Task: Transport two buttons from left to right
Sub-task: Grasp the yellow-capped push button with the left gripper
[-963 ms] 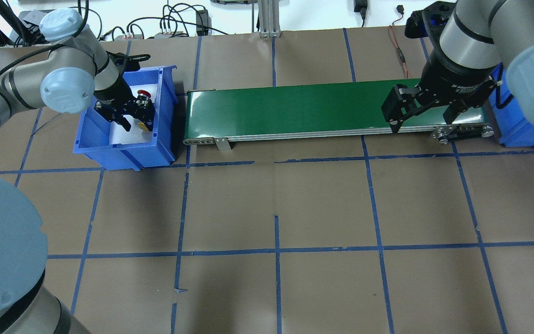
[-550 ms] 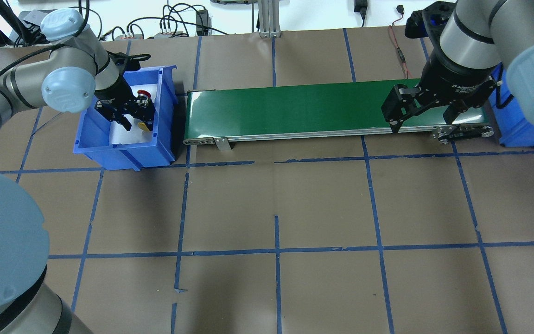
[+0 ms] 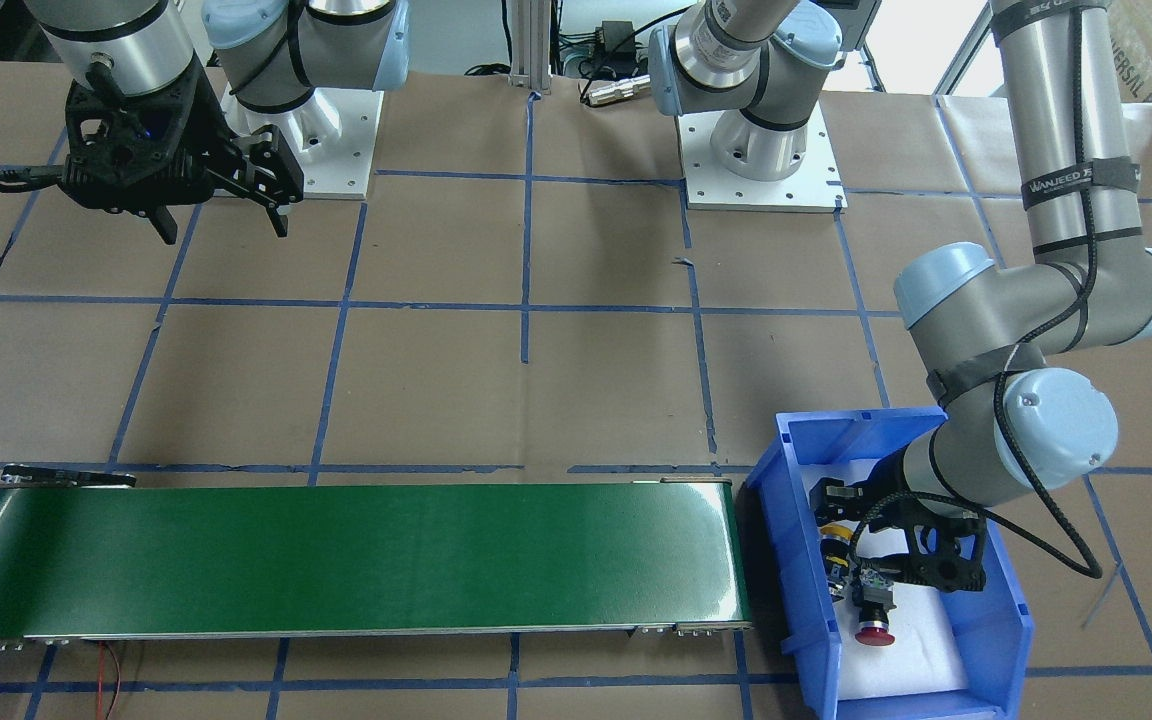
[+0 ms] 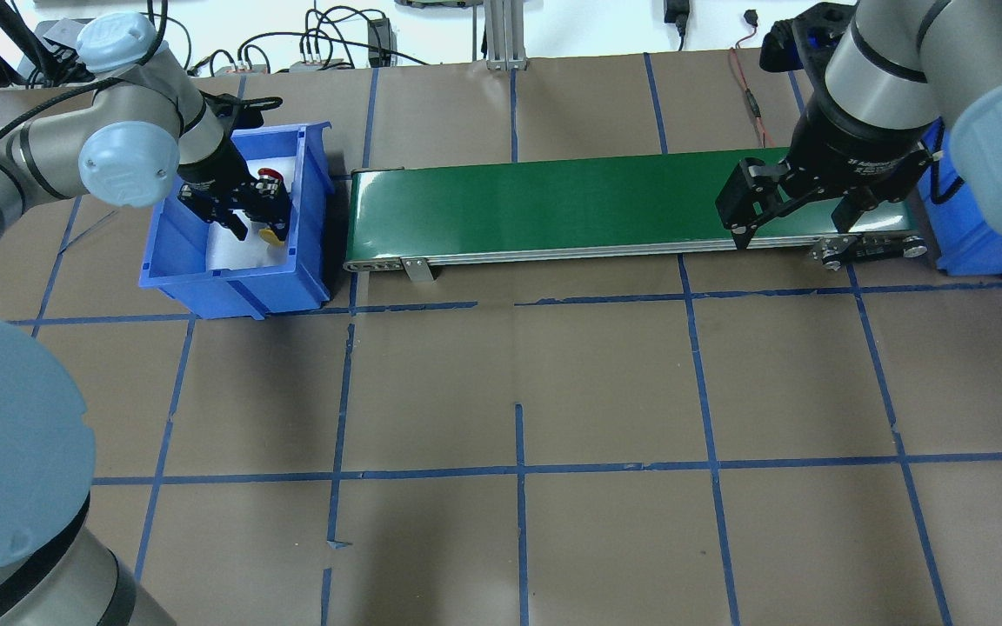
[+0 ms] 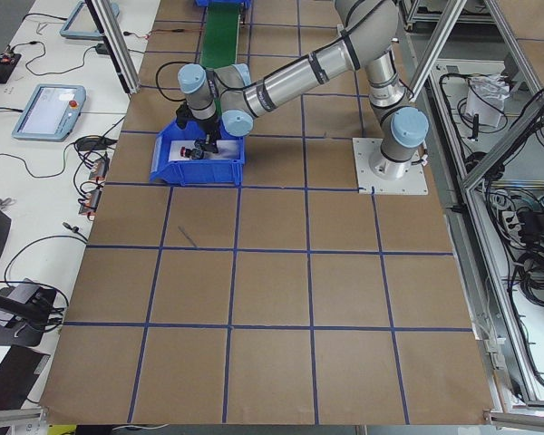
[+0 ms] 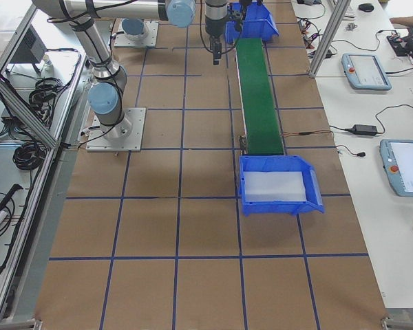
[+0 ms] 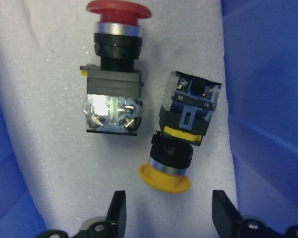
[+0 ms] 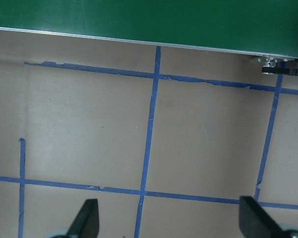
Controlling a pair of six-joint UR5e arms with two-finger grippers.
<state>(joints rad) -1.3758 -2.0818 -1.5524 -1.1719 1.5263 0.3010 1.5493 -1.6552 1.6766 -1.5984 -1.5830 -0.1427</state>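
red button [image 7: 112, 69]: ahead of the left fingers [image 7: 118, 212]; glossy red plastic cap, shiny metal ring, matt black plastic body, bright metal screws on the block.
yellow button [image 7: 181, 134]: just ahead of the left fingers; smooth yellow plastic cap, black plastic collar, clear-looking glossy housing.
pad [image 7: 39, 148]: under both buttons; white foam, grainy, matt.
bin [image 7: 268, 74]: around the left fingers; smooth blue plastic, faint sheen.
left fingers: black, matt.
belt [image 8: 139, 15]: ahead of the right fingers [image 8: 88, 218]; smooth green, metal edge rail.
tabletop [image 8: 89, 124]: below the right fingers; matt brown paper.
tape [image 8: 150, 124]: blue, edges frayed in places.
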